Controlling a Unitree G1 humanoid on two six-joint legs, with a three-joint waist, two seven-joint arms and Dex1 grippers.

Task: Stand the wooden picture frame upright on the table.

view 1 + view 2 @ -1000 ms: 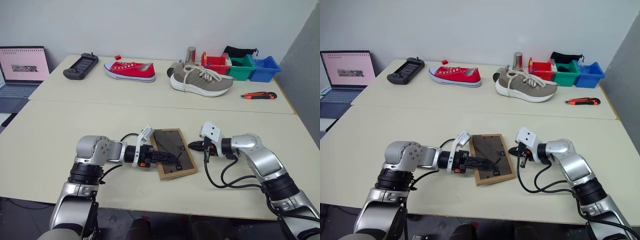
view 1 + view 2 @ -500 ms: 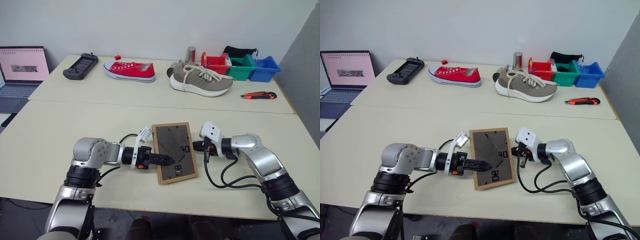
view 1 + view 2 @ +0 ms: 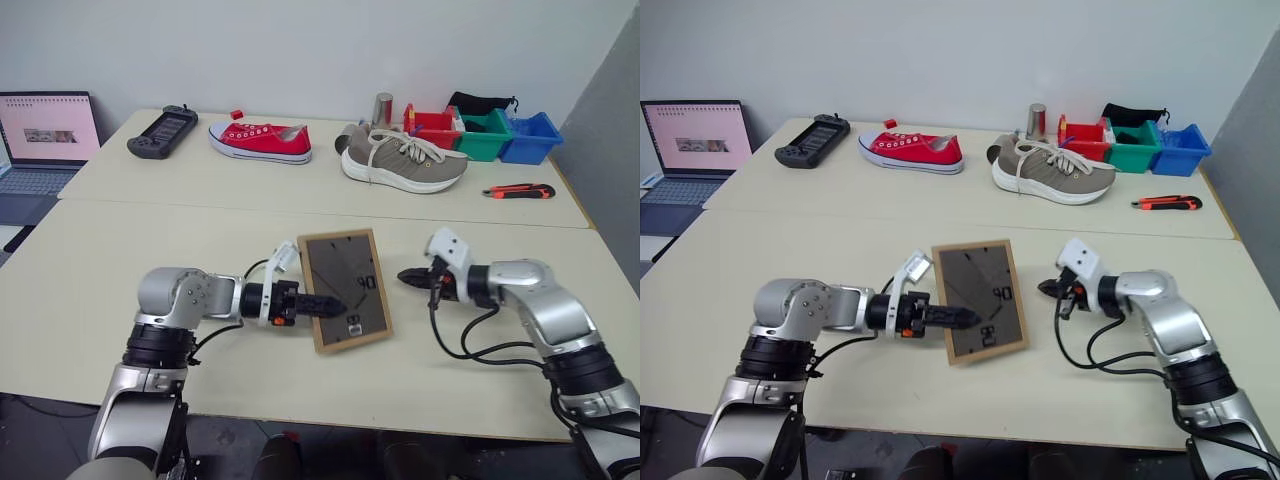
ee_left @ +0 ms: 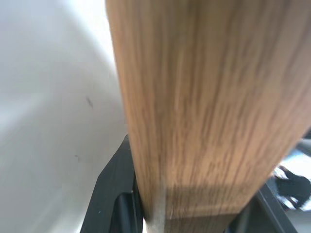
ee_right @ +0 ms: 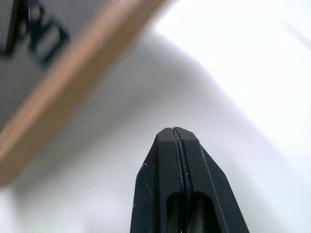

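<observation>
Near the front edge of the table point(image 3: 90, 250), the left gripper point(image 3: 325, 304) has the wooden picture frame point(image 3: 345, 290) clamped by its left side rail, fingers closed onto the wood, one in front of the dark back panel and one behind. The frame is tipped up, dark grey back towards the camera, its lower edge on or just above the tabletop; the pictures do not settle which. Just beside it, on the frame's right, sits the right gripper point(image 3: 404, 275), its two black fingers pressed tight together, holding nothing, tip aimed at the frame with a small gap between them. Past the seam, on the far section, there's a grey sneaker point(image 3: 403, 160) mid-table, a red sneaker point(image 3: 260, 141) further left, and a black game controller point(image 3: 160, 131) beyond that towards the far left corner. Over by the right edge lies a utility knife point(image 3: 517, 190), and coloured bins point(image 3: 480, 135) line the far edge.
</observation>
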